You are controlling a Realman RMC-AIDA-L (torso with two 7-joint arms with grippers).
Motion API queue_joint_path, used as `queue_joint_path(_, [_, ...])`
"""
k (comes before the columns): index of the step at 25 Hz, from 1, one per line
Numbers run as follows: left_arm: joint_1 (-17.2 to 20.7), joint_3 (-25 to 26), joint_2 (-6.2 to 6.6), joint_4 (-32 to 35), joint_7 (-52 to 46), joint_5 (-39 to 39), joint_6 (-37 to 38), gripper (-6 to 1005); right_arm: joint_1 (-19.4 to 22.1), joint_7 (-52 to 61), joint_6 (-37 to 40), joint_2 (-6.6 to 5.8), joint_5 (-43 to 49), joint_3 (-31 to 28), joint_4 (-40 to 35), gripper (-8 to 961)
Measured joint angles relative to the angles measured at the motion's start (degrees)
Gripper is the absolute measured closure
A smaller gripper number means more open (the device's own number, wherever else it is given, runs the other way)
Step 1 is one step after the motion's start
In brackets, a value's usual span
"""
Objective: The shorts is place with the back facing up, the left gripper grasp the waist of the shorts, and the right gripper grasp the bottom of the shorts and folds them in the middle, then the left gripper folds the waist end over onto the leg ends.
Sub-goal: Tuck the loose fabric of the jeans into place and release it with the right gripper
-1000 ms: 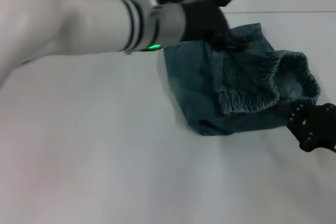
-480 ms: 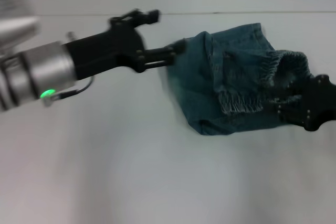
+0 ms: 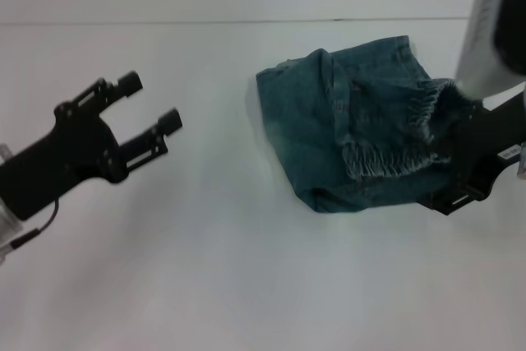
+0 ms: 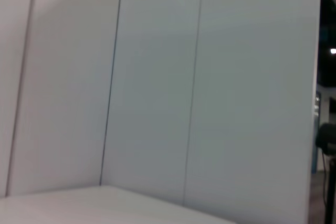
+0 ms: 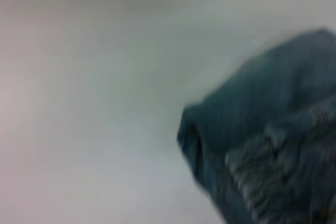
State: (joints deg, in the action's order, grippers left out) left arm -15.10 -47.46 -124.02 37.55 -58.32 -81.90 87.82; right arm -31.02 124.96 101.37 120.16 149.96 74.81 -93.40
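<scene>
The blue-green denim shorts (image 3: 329,129) lie in a folded bundle on the white table (image 3: 246,269), right of centre. The frayed leg hems sit on top of the bundle, toward its right front. My left gripper (image 3: 149,103) hovers open and empty, well to the left of the shorts. My right gripper (image 3: 470,163), black with a small white label, hovers over the right edge of the bundle beside the hems. In the right wrist view the shorts (image 5: 268,140) appear blurred, with the pale frayed hem showing. The left wrist view shows no shorts.
The table's far edge (image 3: 205,22) runs across the top of the head view. White wall panels (image 4: 157,77) fill the left wrist view. A white part of the right arm (image 3: 493,30) hangs over the table's right side.
My left arm has pulled away from the shorts to the far left and now stands open. My right gripper has stayed at the bundle's right edge. The shorts have kept their shape.
</scene>
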Motion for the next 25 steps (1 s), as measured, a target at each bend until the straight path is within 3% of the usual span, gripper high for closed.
queue_joint_path(6, [0.61,3.39,0.08,-0.79,0.35,-6.21,0.52,190,-5.24,6.47,2.35,0.34,10.34,9.16,-0.01,154])
queue_joint_path(10, [0.70,3.85,0.09,-1.32,0.47,-6.88,0.35,190,-4.91,10.22,-4.06,0.62,15.42,16.53,0.53,148])
queue_joint_path(16, [0.63,3.94,0.09,-1.55,0.88,-6.89,0.07,191,-4.52,14.13,-12.76,0.68,15.96,23.78,5.74,151])
queue_joint_path(25, [0.38,4.00,0.17,-1.61,1.13,-6.88,-1.03,191,-5.08,17.25,-19.71,0.78,16.69,29.75,12.12,154])
